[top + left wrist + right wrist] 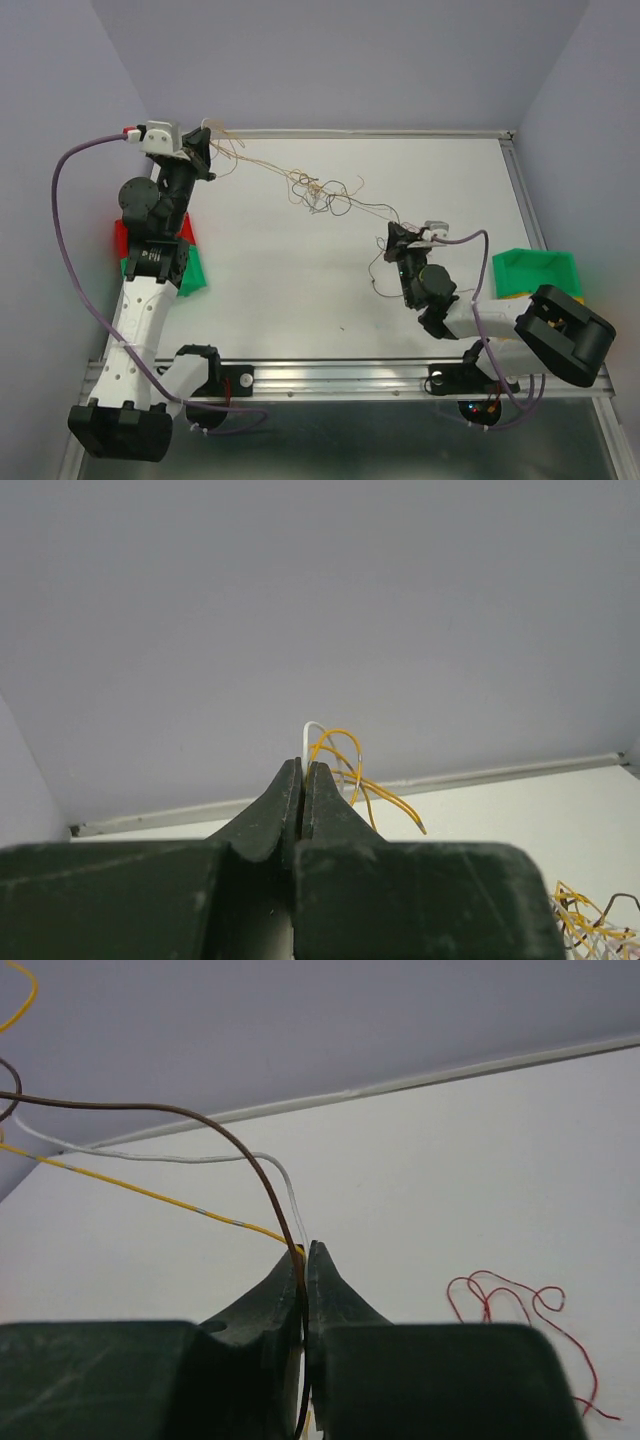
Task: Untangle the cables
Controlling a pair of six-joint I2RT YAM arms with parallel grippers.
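Note:
A knot of hair-thin cables [318,192] hangs in the air over the table's far middle, with strands running to both grippers. My left gripper [205,146] is at the far left corner, shut on a white wire and yellow wires [345,760] that loop out past its tips [303,767]. My right gripper [398,240] is right of centre, shut on a dark brown wire [262,1175], a white wire [180,1157] and a yellow wire [140,1191] that lead off to the left from its tips [308,1250]. A loose red wire [510,1295] lies on the table beside it.
A red bin and a green bin [190,262] sit at the left edge under the left arm. A green bin [540,270] sits at the right edge. Purple arm cords [62,215] loop beside each arm. A raised rail [380,133] borders the far edge.

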